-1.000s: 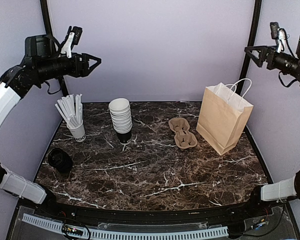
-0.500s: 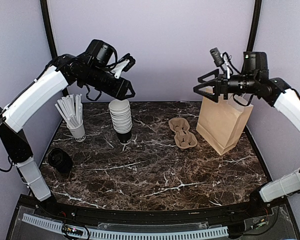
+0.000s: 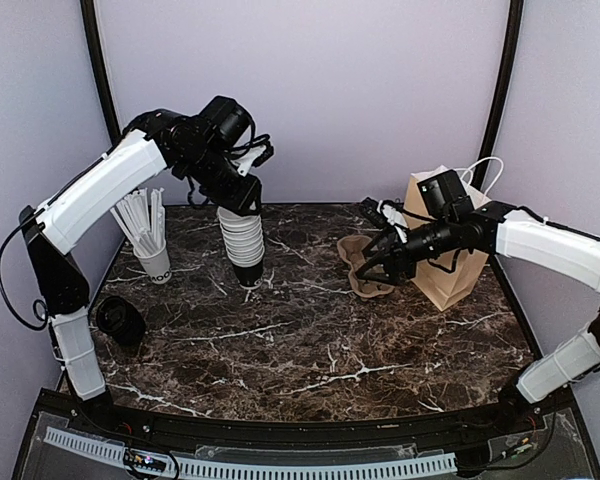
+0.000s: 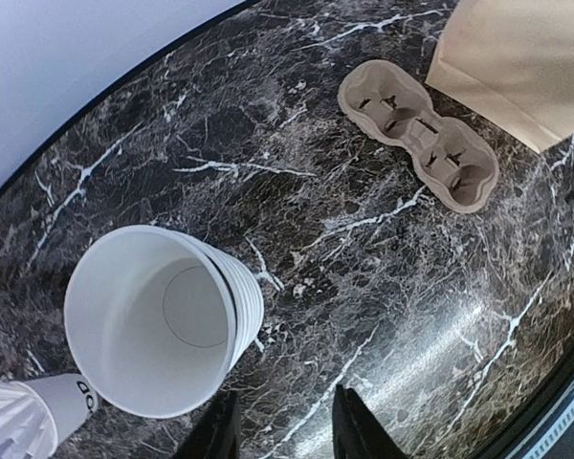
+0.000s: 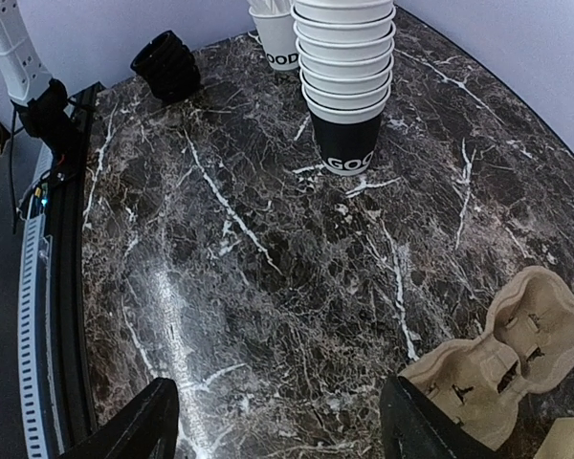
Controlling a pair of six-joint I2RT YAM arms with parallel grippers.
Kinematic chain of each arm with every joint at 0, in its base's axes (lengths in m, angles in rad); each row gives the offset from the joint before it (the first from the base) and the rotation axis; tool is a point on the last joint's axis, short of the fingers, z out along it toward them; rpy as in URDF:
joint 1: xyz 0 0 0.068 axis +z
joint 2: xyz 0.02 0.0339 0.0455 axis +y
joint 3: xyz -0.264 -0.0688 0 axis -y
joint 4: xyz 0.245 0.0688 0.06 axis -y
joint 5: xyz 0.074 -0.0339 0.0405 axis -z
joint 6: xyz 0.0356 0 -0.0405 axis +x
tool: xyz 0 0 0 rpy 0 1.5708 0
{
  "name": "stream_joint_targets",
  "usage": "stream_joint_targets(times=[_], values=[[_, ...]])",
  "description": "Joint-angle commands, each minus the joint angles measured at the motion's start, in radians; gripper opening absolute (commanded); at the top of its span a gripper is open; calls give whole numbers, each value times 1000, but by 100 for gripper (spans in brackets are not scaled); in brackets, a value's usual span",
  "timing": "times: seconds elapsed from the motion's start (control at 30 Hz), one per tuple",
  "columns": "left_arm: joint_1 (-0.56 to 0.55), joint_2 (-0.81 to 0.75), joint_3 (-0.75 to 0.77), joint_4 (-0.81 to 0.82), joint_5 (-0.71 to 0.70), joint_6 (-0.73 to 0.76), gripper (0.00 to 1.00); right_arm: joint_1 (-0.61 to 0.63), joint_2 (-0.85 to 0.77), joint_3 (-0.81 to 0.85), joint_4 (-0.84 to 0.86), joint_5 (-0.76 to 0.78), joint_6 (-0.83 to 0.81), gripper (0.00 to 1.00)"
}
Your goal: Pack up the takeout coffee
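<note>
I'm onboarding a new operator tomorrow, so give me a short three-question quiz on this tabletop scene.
1. Which gripper is nearest the carrier?
2. The left gripper is closest to: A) the bag, B) the cup stack, C) the carrier.
3. True or false: the carrier has cups in it.

Key:
1. The right gripper.
2. B.
3. False. Its holes are empty.
</note>
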Motion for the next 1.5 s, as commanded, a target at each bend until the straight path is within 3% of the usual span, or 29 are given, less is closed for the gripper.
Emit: stream_joint_targets(times=[0.0,0.07,0.23,0.5,0.8,1.2,1.3,1.47], values=[[-4,56,52,-73,-39,16,39,5,22,-9,34,6,-75,73],[-3,82,54,-76,-73,23,42,4,30,4,24,-12,-77,73],[-2,116,57,-71,-118,22,30,5,40,7,12,-17,-78,73],[-1,81,104,-47,-78,19,29,5,64,2,22,-30,-76,74],[32,109,108,-22,-100,45,42,5,107,2,33,-42,-71,75],[68,121,107,-17,-41,37,36,4,171,55,5,-66,-70,72],[72,120,96,-4,21,37,45,3,163,50,5,-60,-74,72],[71,130,84,-1,35,42,46,5,160,41,7,-50,-80,72]])
